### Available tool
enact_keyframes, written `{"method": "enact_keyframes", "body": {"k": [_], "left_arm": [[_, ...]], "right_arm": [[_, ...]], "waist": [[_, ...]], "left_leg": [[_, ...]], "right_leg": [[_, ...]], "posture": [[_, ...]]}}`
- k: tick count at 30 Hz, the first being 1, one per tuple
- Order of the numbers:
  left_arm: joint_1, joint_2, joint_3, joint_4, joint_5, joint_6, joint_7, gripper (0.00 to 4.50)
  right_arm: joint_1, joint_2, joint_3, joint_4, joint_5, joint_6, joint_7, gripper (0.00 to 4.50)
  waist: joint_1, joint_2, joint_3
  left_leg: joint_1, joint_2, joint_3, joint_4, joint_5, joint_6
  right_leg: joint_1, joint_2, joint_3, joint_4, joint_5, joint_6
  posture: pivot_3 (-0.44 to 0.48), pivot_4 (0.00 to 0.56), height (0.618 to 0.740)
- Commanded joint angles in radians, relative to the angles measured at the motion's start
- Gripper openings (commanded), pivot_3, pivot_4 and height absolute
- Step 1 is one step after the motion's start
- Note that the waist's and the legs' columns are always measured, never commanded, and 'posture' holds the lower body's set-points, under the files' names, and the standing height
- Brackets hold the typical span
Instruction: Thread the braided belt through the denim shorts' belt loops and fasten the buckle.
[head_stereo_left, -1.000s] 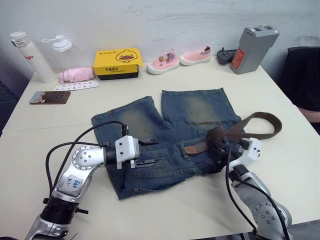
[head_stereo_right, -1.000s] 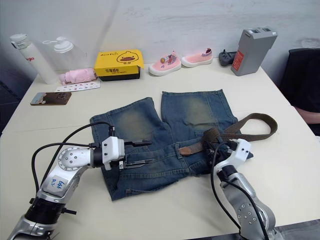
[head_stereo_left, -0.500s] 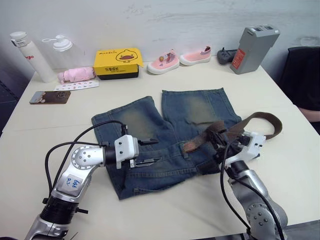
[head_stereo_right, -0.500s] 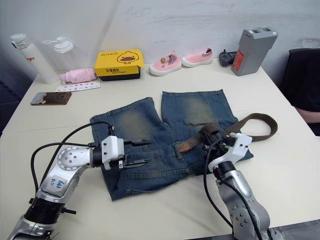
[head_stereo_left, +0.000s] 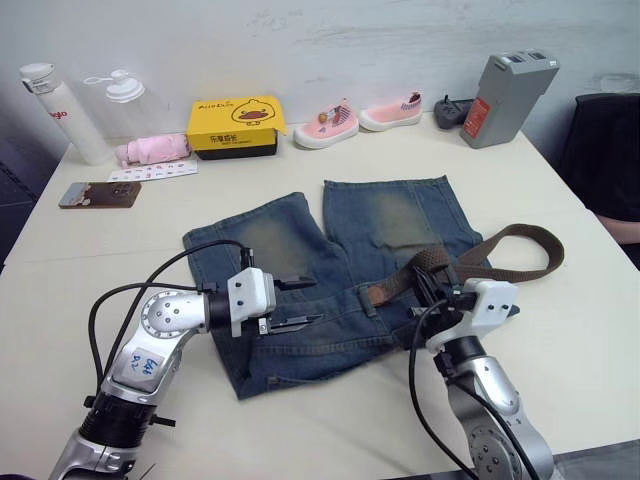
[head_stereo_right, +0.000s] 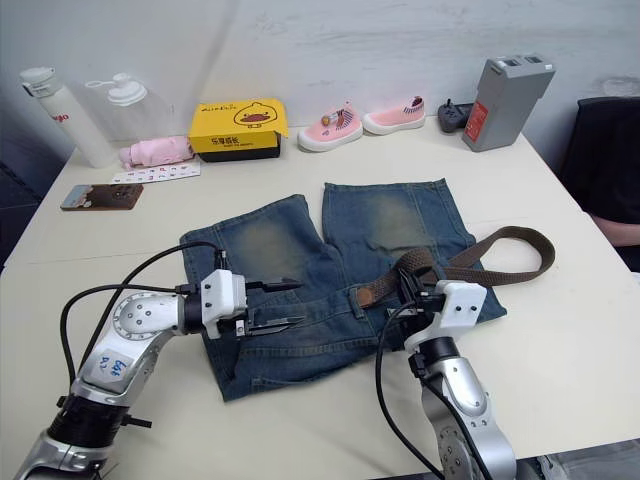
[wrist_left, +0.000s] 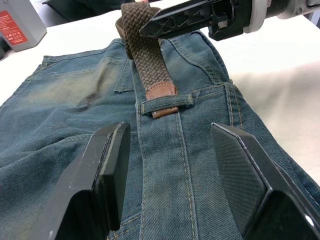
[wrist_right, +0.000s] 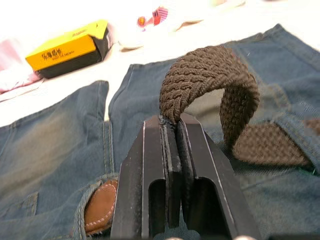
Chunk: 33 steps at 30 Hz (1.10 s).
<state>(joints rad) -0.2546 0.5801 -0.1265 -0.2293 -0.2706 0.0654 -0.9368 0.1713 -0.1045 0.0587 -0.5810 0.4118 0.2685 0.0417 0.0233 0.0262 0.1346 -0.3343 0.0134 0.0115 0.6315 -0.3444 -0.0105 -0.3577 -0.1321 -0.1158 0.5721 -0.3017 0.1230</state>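
Early stage: belt (wrist_left: 146, 55) tip, a tan leather tab, is poked under one loop (wrist_left: 166, 103) on the shorts (head_stereo_left: 330, 270) waistband; remaining loops and buckling not done. My right pincer (head_stereo_left: 428, 292) is clamped on the rough brown braid just beside that loop, strap humped above it. My left pincer (head_stereo_left: 296, 303) hangs half open, empty, over the faded denim near the loop.

The cream table (head_stereo_left: 120, 240) bears denim shorts (head_stereo_left: 330, 270), phone (head_stereo_left: 98, 194), shoes (head_stereo_left: 325, 125).
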Motion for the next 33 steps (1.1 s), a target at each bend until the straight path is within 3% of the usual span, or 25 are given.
{"method": "enact_keyframes", "body": {"k": [1, 7, 11, 18, 22, 33], "left_arm": [[-0.017, 0.007, 0.026, -0.029, -0.02, 0.0, -0.004, 2.87], [-0.026, 0.021, -0.006, 0.015, 0.046, -0.117, -0.041, 2.87], [-0.033, 0.047, -0.073, 0.133, 0.198, -0.449, -0.083, 2.87], [-0.093, 0.03, -0.132, 0.314, 0.305, -0.75, -0.06, 2.87], [-0.142, -0.031, -0.126, 0.37, 0.326, -0.801, 0.013, 2.87], [-0.138, -0.053, -0.105, 0.329, 0.238, -0.763, 0.041, 2.87]], "right_arm": [[0.003, 0.015, 0.043, -0.024, 0.008, 0.005, 0.033, 0.0], [-0.008, -0.003, 0.075, 0.014, 0.077, 0.2, 0.05, 0.0], [-0.042, 0.005, 0.031, 0.036, 0.164, 0.333, 0.043, 0.0], [-0.082, 0.015, -0.034, 0.034, 0.221, 0.451, -0.01, 0.0], [-0.077, 0.014, -0.037, 0.026, 0.234, 0.478, -0.008, 0.0], [-0.049, 0.003, -0.027, -0.002, 0.233, 0.503, -0.002, 0.0]], "waist": [[-0.001, 0.0, 0.0], [-0.001, 0.0, 0.0], [0.0, 0.0, -0.001], [0.0, -0.002, -0.002], [0.002, -0.004, -0.004], [-0.001, -0.004, -0.005]], "left_leg": [[0.0, 0.0, 0.0, 0.0, 0.0, 0.0], [0.0, 0.0, 0.0, 0.0, 0.0, 0.0], [0.0, 0.0, 0.0, 0.0, 0.0, 0.0], [0.0, 0.0, 0.0, 0.0, 0.0, 0.0], [0.0, 0.0, 0.0, 0.001, 0.0, 0.0], [0.001, 0.0, 0.0, 0.0, 0.0, 0.0]], "right_leg": [[0.0, 0.0, 0.0, 0.0, 0.0, 0.0], [0.0, 0.0, 0.0, 0.0, 0.0, 0.0], [0.0, 0.0, 0.0, 0.0, 0.0, -0.001], [0.0, 0.0, -0.001, 0.001, -0.001, -0.001], [0.0, -0.001, -0.001, 0.002, -0.001, -0.001], [0.0, 0.0, -0.003, 0.003, -0.001, -0.001]], "posture": [[0.0, 0.15, 0.712], [0.0, 0.15, 0.712], [0.0, 0.15, 0.712], [0.0, 0.15, 0.712], [0.0, 0.15, 0.712], [0.0, 0.15, 0.712]]}}
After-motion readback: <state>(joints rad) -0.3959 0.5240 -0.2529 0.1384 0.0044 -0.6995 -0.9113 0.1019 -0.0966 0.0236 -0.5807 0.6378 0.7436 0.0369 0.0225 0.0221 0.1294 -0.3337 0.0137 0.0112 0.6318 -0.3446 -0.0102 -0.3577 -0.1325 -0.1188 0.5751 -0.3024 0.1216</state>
